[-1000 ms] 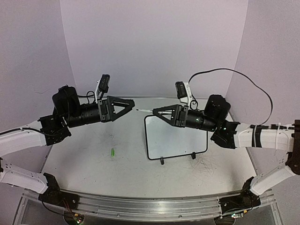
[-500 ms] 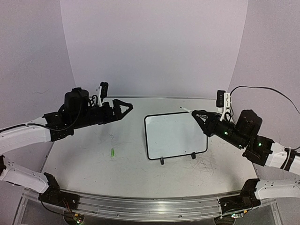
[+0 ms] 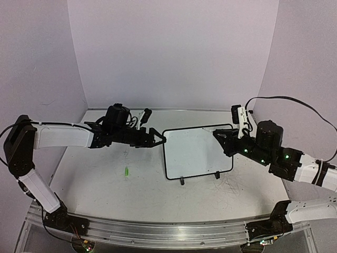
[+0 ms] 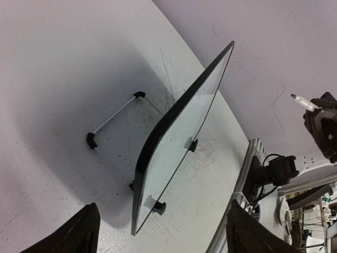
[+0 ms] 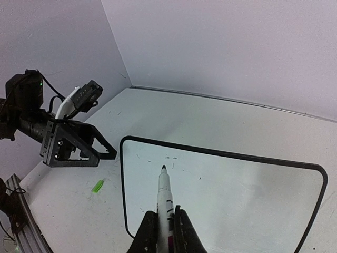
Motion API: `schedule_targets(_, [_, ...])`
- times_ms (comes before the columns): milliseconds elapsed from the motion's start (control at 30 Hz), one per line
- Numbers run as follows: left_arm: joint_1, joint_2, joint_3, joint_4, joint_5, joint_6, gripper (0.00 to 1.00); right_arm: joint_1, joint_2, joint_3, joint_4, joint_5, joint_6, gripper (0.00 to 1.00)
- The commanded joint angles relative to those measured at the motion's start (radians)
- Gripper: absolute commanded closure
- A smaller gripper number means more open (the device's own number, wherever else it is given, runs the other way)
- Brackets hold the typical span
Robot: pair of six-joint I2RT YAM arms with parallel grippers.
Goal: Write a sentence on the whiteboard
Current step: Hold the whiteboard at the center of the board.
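I note left end effector [image 3: 157,139] open at whiteboard's [image 3: 196,154] left edge; right end effector [image 3: 218,138] clamps marker [image 5: 165,196] near right edge.

Left arm [image 3: 63,136], right arm [image 3: 310,171]: white links, black motor joints. Left gripper [image 3: 158,140], right gripper [image 3: 216,134]: black, triangular open-frame fingers. Black camera [image 3: 148,112] on left wrist. White camera bracket [image 3: 238,115] on right wrist. Black cable [image 3: 284,97] loops off right arm. Green LEDs [image 3: 286,156] lit. Black bases [image 3: 58,213].
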Motion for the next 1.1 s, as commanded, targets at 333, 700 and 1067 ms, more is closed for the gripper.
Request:
schedule_targets(333, [0.064,0.134,0.088,0.088,0.218,0.103,0.33,0.067,0.183,0.130,0.003,-0.128,-0.264,1.00])
schedule_targets(700, [0.086,0.154,0.060,0.158,0.267,0.086,0.44,0.141,0.230,0.100,0.049,-0.058,-0.291,1.00])
schedule_targets(1067, [0.088,0.180,0.079,0.193,0.290,0.040,0.53,0.170,0.244,0.061,0.126,-0.053,-0.292,1.00])
